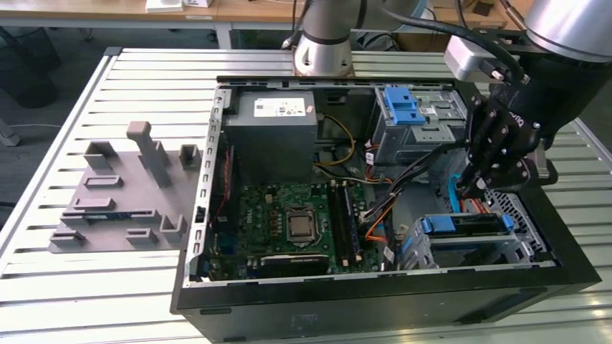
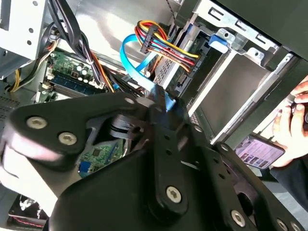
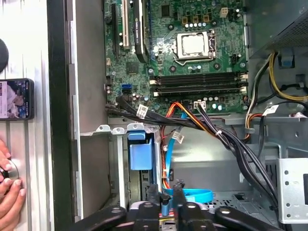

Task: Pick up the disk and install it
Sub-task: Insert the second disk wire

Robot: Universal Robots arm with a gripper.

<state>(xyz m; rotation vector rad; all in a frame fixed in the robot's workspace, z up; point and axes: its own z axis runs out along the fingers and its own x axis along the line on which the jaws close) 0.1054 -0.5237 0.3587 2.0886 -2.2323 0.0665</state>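
Fingers of black metal, drawn close together and pinching a flat light-blue data cable between the tips. Hanging low inside an open black computer case, towards the exterior view's right, just above the lower drive bay of perforated grey metal.

Sitting in that bay, just beside the fingers: the flat silver disk in its blue plastic caddy, standing on edge with the blue tab facing outward. Running to the back of the disk in the second wrist view: a bundle of yellow, red, orange and black power wires, ending in a black plug. Curving up from the same spot and looping back to the fingers: the light-blue cable.

Trailing across the case floor near the bay: a thick bunch of black cables. Lying flat beyond them: the green motherboard with its square silver processor socket. Standing at the far end of the case: a big grey power supply box with a white sticker, and next to it, on the exterior view's right, an upper metal bay with a blue plastic latch bracket.

Resting outside the case on the slatted metal counter: a grey plastic fixture with upright posts, well apart on the exterior view's left. Lying on the counter in the first wrist view: a phone with a lit screen, and a person's hand near it.
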